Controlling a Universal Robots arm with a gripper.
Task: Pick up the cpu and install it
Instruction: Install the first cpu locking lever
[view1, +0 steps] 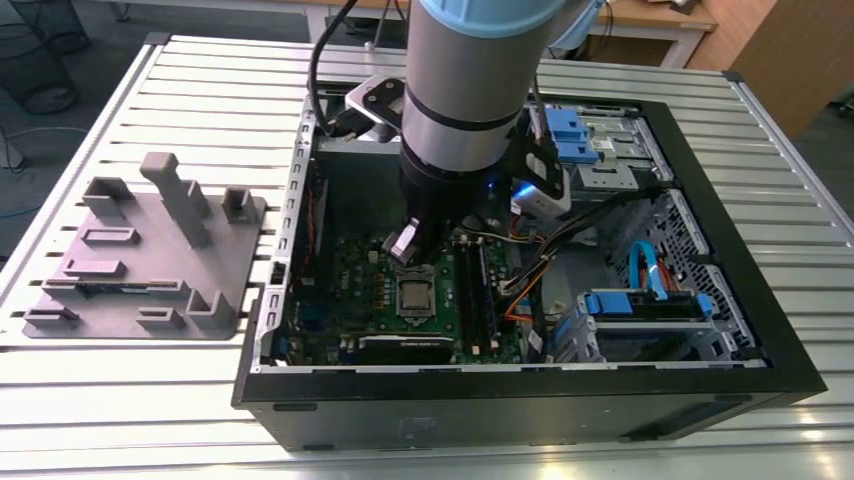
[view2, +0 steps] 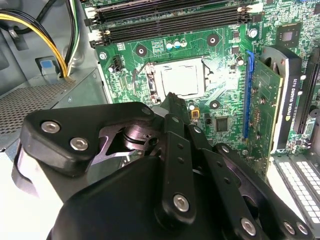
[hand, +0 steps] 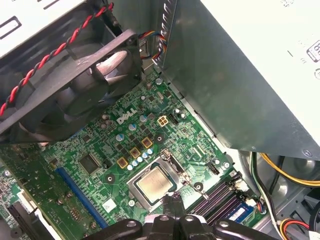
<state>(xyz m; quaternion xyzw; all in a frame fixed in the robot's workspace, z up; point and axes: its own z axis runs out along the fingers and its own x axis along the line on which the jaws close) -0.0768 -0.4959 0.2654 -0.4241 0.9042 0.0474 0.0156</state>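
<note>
Pincer (hand: 173, 200) just above cpu (hand: 155, 183), seated in socket (hand: 134, 186)

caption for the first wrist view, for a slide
Tool poised beside the cpu seated in its motherboard socket.

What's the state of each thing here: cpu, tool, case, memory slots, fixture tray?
cpu: lying flat in the socket on the motherboard, lid up, not held.
tool: just above the cpu's edge, tips together, nothing gripped.
case: on its side, side panel off, inside exposed.
memory slots: a stick in at least one, others bare.
fixture tray: on the table beside the case, at the exterior view's left.
</note>
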